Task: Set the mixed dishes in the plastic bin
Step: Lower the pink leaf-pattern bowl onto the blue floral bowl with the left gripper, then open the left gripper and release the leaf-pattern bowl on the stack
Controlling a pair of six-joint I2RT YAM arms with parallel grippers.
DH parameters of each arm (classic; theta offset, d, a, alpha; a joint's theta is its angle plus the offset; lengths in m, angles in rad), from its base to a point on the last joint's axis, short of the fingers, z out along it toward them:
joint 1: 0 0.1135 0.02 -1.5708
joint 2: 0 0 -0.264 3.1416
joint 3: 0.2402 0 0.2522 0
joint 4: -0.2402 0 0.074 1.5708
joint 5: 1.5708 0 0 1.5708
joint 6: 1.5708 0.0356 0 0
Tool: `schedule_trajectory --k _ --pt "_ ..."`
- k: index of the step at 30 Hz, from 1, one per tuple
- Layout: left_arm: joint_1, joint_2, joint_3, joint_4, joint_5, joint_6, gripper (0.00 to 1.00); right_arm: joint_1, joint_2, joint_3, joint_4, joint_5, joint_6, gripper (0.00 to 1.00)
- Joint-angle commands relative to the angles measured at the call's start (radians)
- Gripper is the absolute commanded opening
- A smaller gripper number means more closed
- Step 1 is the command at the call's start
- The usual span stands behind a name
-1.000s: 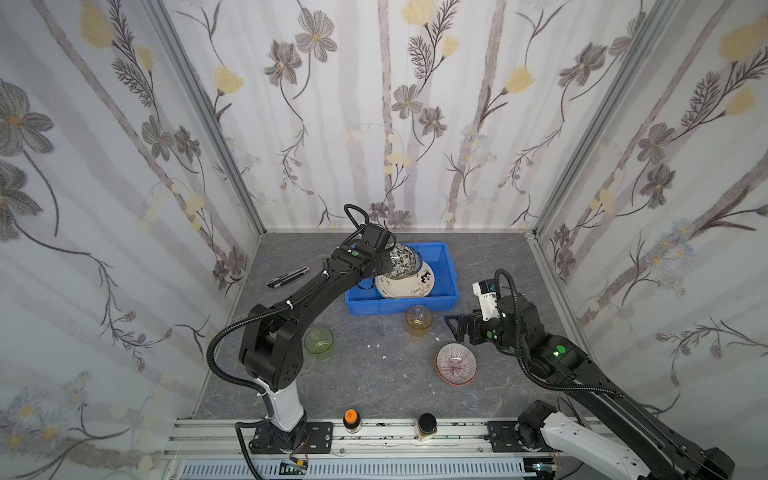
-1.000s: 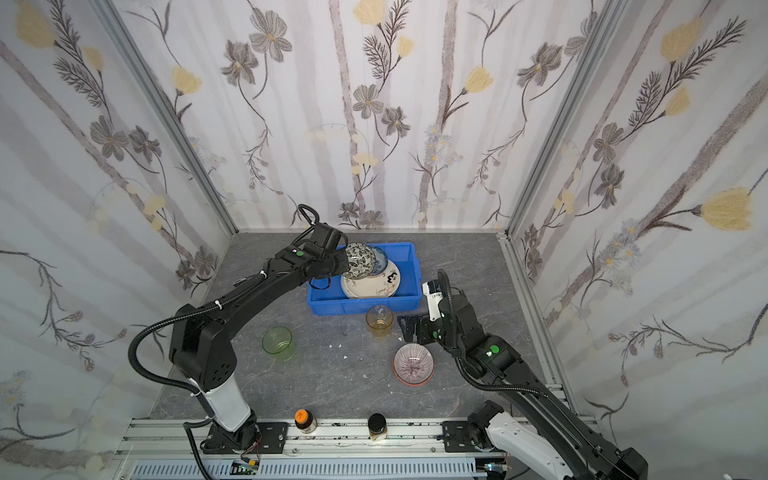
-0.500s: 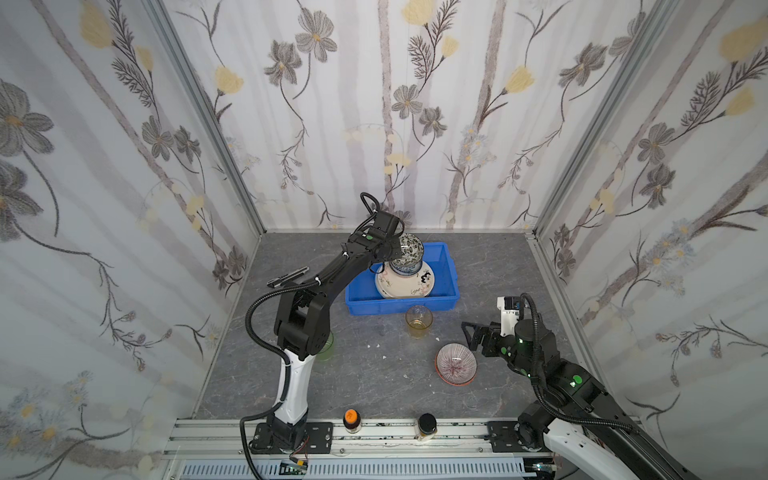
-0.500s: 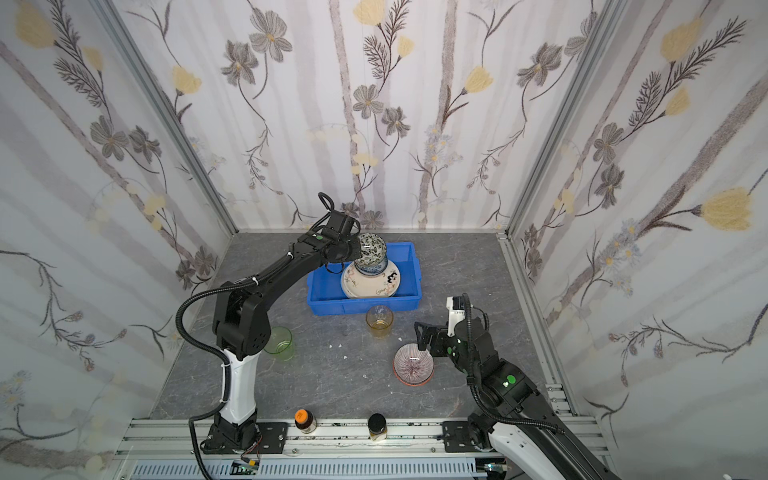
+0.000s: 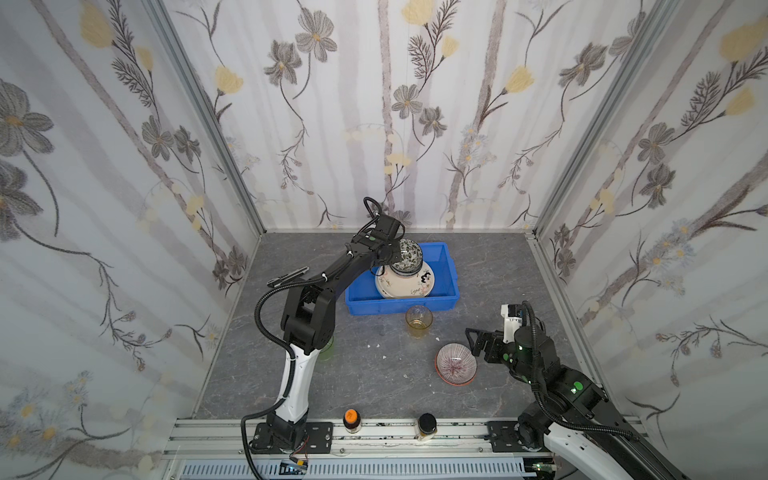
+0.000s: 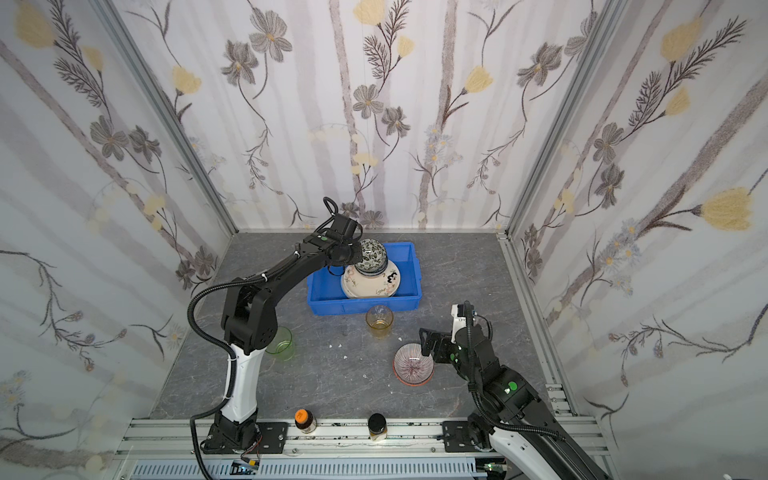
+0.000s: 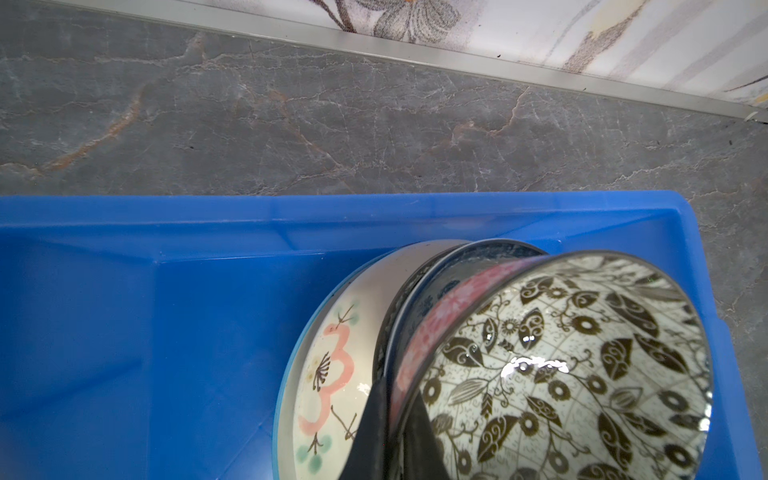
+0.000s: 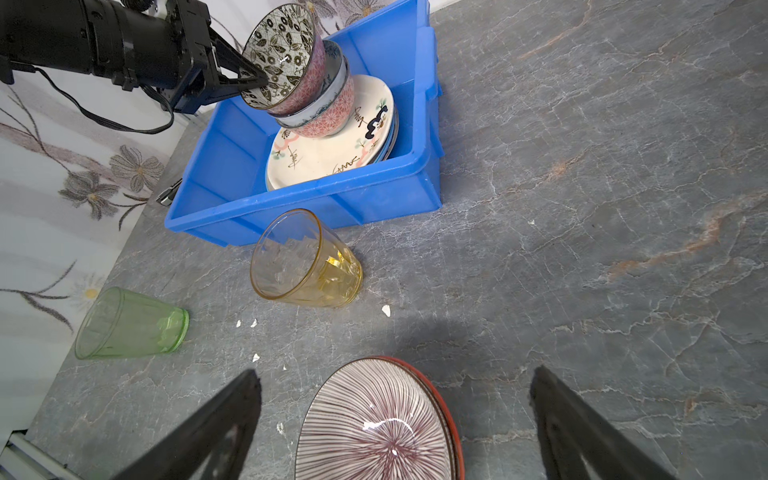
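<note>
Left end effector (image 8: pixel 258 80) seemingly pinches leaf bowl (image 8: pixel 284 43) rim.

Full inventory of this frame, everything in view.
plastic bin: 1, bright blue, far middle of table
plates: stack, top one cream, in bin
nested bowls: count unclear, pink-patterned outside, on plates
leaf bowl: 1, black-white, tilted atop nested bowls
striped bowl: 1, red-lined white, table near right gripper
amber tumbler: 1, amber, table before bin
green tumbler: 1, green, table's left side
orange-lid jar: 1, front rail
black-lid jar: 1, front rail
pen-like tool: 1, black, left of bin
left gripper: black, shut on leaf bowl
right gripper: black, open beside striped bowl
</note>
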Motion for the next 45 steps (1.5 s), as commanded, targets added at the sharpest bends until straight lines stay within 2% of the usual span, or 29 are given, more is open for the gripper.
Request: schedule_trajectory --k 1,11,26,39,45 --pt "0.001 0.016 0.017 0.0 0.003 0.016 0.0 0.001 0.001 -0.005 0.011 -0.03 0.015 1.0" --pt "0.002 0.033 0.049 -0.001 0.039 0.017 0.0 0.001 0.031 -0.007 0.008 -0.058 0.027 1.0" --pt "0.002 0.001 0.021 -0.004 0.066 0.002 0.0 0.001 0.05 -0.019 0.011 -0.06 0.027 1.0" --pt "0.002 0.025 0.02 -0.006 0.098 -0.008 0.16 0.0 0.054 -0.024 0.013 -0.071 0.029 1.0" --pt "0.002 0.018 0.016 -0.007 0.095 -0.007 0.3 -0.001 0.078 -0.017 0.006 -0.085 0.035 1.0"
